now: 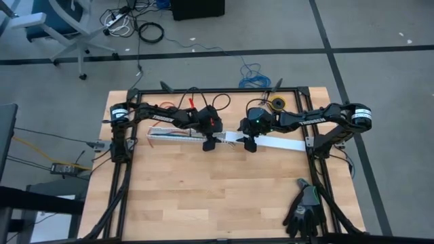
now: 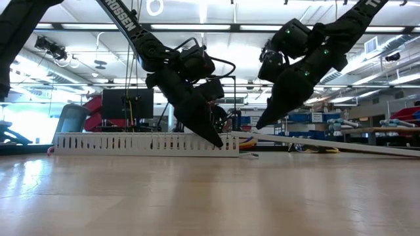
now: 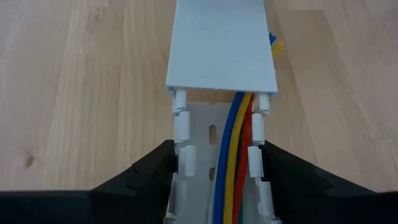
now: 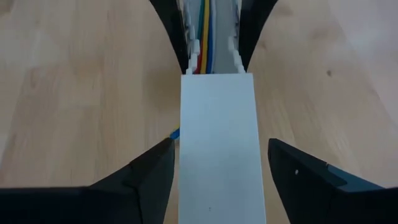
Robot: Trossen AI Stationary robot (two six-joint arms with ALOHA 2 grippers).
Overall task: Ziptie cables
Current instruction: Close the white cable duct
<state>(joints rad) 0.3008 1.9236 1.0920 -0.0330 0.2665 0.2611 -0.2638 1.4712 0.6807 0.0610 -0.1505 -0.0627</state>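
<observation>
A white slotted channel (image 1: 175, 135) lies on the table. The cables (image 3: 231, 155), blue, yellow, red and green wires, run along inside it. A flat white lid strip (image 4: 217, 155) reaches from the channel's right end toward the table's right edge, its near end over the channel's end (image 3: 221, 87). My left gripper (image 1: 209, 144) is at that channel end, with a finger on each side wall. My right gripper (image 1: 249, 144) is open above the lid, and its fingers stand apart on either side of the strip (image 4: 219, 149). No thin dark ziptie shows in any view. My left gripper holds the white channel near its right end, pinched across its width. One finger (image 3: 158, 168) is against one toothed side wall (image 3: 181, 162) and the other is against the opposite wall (image 3: 256, 155). The fingers slant down from above. The channel rests flat on the table.
A black glove (image 1: 305, 209) lies at the table's near right corner. A yellow spool (image 1: 277, 104) sits by the far edge. Black frame rails (image 1: 122, 176) run along the table's left, right and far sides. Bare wood spreads across the near half (image 1: 217, 196).
</observation>
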